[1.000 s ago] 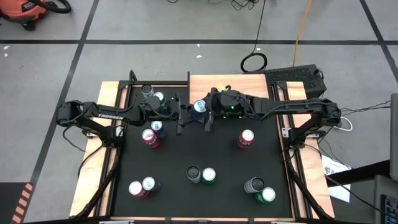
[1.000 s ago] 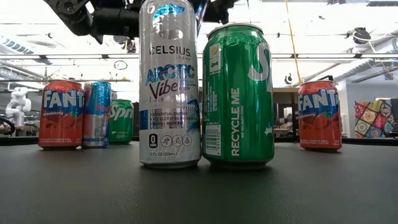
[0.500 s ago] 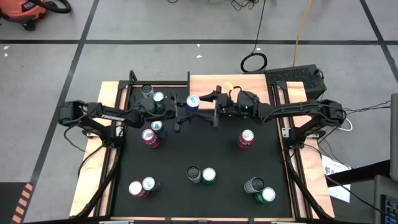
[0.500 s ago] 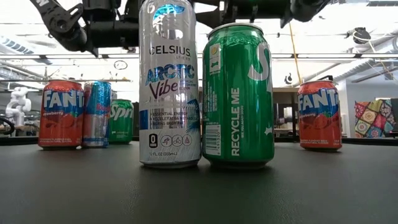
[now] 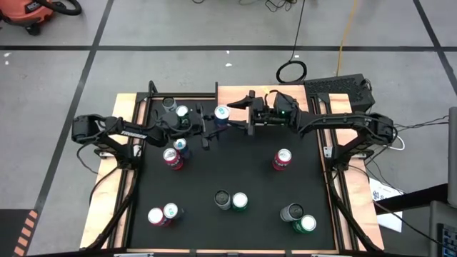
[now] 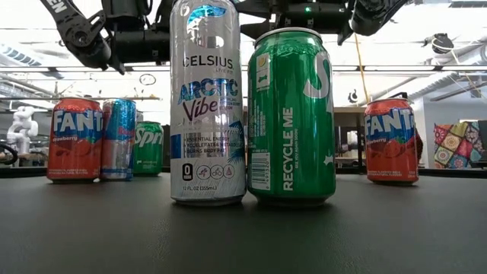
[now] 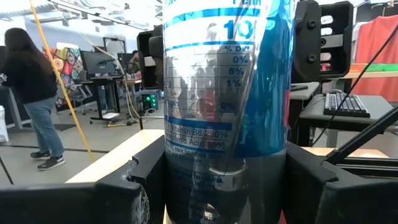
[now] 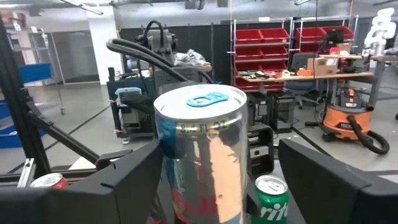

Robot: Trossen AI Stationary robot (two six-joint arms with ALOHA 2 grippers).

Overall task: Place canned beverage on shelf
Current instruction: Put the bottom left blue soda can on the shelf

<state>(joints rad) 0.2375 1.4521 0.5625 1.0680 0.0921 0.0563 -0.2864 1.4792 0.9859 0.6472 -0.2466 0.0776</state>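
The left pincer point(image 7: 225, 193) pinches the slim blue-and-silver can point(image 7: 227, 93) low on its body, with one dark finger pressed to each side of the wall. In the high view this puts the can upright at the back of the tabletop point(image 5: 235, 171), just in front of the light-wood shelf point(image 5: 234, 93). Whether its base rests on anything cannot be told.

The right pincer point(image 8: 214, 186) faces the same can from the other side. Its fingers are spread wide and there is a clear gap between each one and the metal, so it carries none of the load.

The can looks sealed, with its blue tab flat, so I judge it full. That would make it fairly heavy for its width and stiff enough to take a firm squeeze without denting. Its wall is smooth and glossy, and it will likely slip or twist if gripped lightly. Being tall and narrow, it should tip easily when set down. The best hold is across the straight cylindrical wall at or just below mid-height, not on the tapered shoulder or the rim. The present low hold leaves much of the weight above the fingers, so keeping the can vertical matters.

A green can point(image 8: 272, 199) stands to the left of it and could be knocked by a sideways swing.
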